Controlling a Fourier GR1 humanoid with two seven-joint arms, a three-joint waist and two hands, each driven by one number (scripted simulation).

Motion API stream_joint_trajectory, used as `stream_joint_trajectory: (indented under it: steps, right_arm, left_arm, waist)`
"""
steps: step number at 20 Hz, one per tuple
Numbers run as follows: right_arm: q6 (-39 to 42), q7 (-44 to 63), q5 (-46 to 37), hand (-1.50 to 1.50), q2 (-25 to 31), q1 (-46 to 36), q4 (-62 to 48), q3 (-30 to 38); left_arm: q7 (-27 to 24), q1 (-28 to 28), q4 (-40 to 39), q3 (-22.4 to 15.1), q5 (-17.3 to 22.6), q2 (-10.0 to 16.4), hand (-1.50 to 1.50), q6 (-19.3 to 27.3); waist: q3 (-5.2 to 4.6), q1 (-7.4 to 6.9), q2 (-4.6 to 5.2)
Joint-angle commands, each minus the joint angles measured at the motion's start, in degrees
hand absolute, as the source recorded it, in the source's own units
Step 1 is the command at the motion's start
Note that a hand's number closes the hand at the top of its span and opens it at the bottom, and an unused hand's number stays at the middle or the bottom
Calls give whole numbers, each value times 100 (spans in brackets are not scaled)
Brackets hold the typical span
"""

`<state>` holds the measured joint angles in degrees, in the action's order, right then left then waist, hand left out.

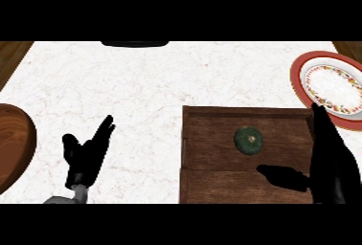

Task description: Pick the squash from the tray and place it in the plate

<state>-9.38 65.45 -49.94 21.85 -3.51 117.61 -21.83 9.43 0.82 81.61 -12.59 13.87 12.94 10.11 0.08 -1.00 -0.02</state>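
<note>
A small dark green squash (249, 140) lies near the middle of the brown wooden tray (212, 124). The plate (332, 86), white with a red rim and a patterned band, sits at the right edge just beyond the tray's far right corner. My right hand (331, 162) is open over the tray's right side, fingers straight and pointing away, thumb stretched left below and to the right of the squash without touching it. My left hand (86, 154) rests open on the counter at the lower left, fingers up.
A round brown wooden board (13, 143) juts in from the left edge. A dark object (134, 43) sits at the counter's far edge. White marble counter (141, 81) spreads between the left hand and the tray.
</note>
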Motion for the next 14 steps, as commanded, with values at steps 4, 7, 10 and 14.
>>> stream_joint_trajectory:
  steps: [4, 7, 10, 14]
  right_arm:
    - [663, 854, -12, -150, -968, -704, -601, 26]
    - [385, 527, -204, -150, -1301, -705, -1128, 57]
    - [238, 366, -714, -150, -1633, -584, -1294, -205]
    - [661, 485, -911, -150, -1678, -752, -1575, 153]
  left_arm:
    - [361, -181, 280, 99, 91, 139, 0, -160]
    - [-116, 22, -348, 26, -151, -250, 0, -43]
    - [124, -262, 31, 9, -184, -155, 0, -93]
    - [104, -50, -80, 246, -111, -80, 0, -179]
  waist:
    - [-10, 51, -1]
    - [-11, 88, 8]
    - [-9, 78, 1]
    - [-11, 98, 3]
